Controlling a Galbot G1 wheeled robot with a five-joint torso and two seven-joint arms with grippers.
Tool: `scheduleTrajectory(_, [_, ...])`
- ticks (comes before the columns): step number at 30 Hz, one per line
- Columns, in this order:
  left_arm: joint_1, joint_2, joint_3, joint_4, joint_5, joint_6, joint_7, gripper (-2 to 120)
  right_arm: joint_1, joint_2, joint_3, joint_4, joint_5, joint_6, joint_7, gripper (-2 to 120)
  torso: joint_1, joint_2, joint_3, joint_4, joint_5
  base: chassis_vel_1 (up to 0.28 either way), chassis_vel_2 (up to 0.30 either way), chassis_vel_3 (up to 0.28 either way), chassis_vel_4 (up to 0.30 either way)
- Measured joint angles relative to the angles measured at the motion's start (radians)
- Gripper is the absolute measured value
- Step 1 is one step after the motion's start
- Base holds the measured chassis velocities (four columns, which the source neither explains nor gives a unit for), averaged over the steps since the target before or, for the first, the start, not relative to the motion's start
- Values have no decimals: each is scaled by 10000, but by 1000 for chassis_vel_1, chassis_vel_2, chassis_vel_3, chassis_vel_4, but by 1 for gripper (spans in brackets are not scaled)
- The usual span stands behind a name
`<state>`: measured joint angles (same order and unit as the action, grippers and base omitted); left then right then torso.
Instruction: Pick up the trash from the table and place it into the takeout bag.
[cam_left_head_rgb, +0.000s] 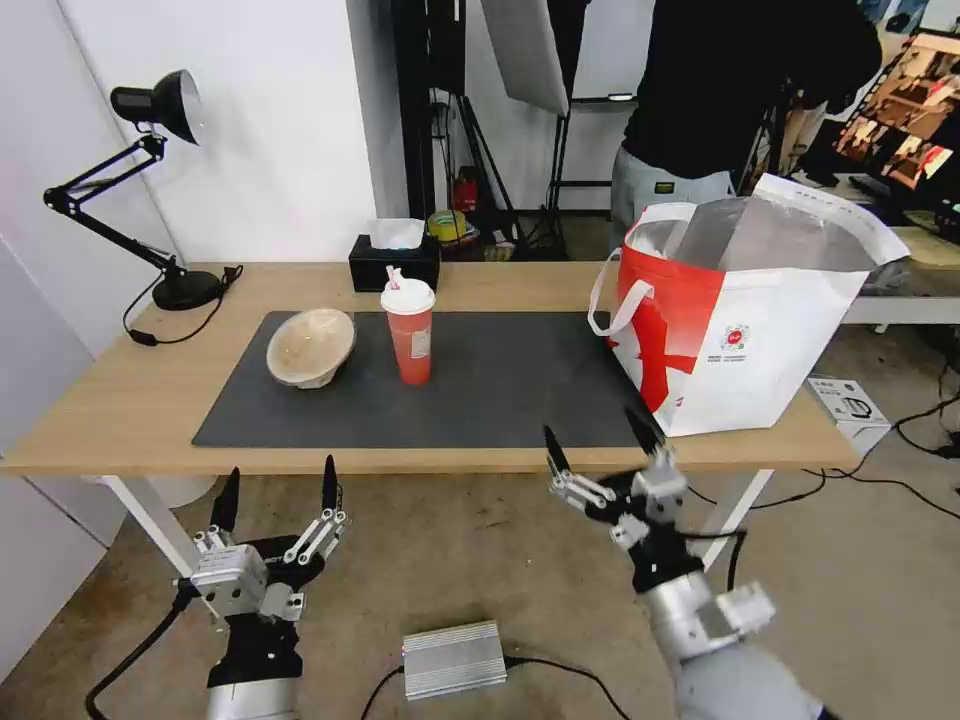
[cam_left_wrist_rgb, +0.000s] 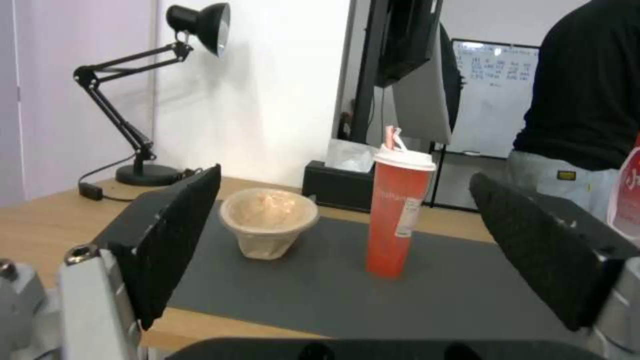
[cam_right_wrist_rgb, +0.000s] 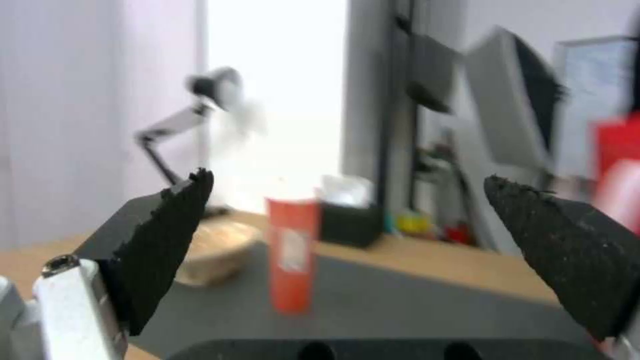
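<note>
A long wooden table (cam_left_head_rgb: 120, 400) carries a dark grey mat (cam_left_head_rgb: 500, 400). At its right end stands a large white and red takeout bag (cam_left_head_rgb: 760, 340), mouth open, foil lining showing. On the mat, well apart from the bag, a red cup (cam_left_head_rgb: 410, 335) with lid and straw stands upright beside a tan pulp bowl (cam_left_head_rgb: 310, 347) sitting open side up. Both pieces of trash wait untouched, so most of the job seems left. The left gripper (cam_left_head_rgb: 277, 487) and right gripper (cam_left_head_rgb: 600, 440) hover before the table's near edge, fingers spread wide, empty.
</note>
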<state>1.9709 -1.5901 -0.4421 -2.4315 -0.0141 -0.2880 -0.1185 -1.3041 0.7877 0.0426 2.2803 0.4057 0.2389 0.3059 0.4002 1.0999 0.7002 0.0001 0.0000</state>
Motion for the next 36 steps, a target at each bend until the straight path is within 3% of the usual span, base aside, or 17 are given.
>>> scheduleTrajectory(7, [-11, -15, -23, 19, 76, -70, 78, 100, 1042, -379, -447, -151, 745, -9, -1310, 100, -1, 0, -1, -1, 0, 0, 0, 0, 0])
scheduleTrajectory(16, [-86, -8, -68, 144, 41, -62, 86, 100, 2334, -300, -1700, -417, 871, -638, -1795, 100, -1, 0, -2, -2, 0, 0, 0, 0, 0])
scheduleTrajectory(25, [-99, -18, -104, 196, 57, -43, 87, 100, 4624, 492, -3056, -1299, 1415, -1921, -1247, 100, 0, 0, -1, -1, -1, 0, 0, 0, 0])
scheduleTrajectory(36, [-68, -10, -159, 190, 44, -40, 69, 100, 5663, 1748, -3801, -2579, 1731, -3265, -177, 100, -1, 0, -1, -2, -2, 0, 0, 0, 0])
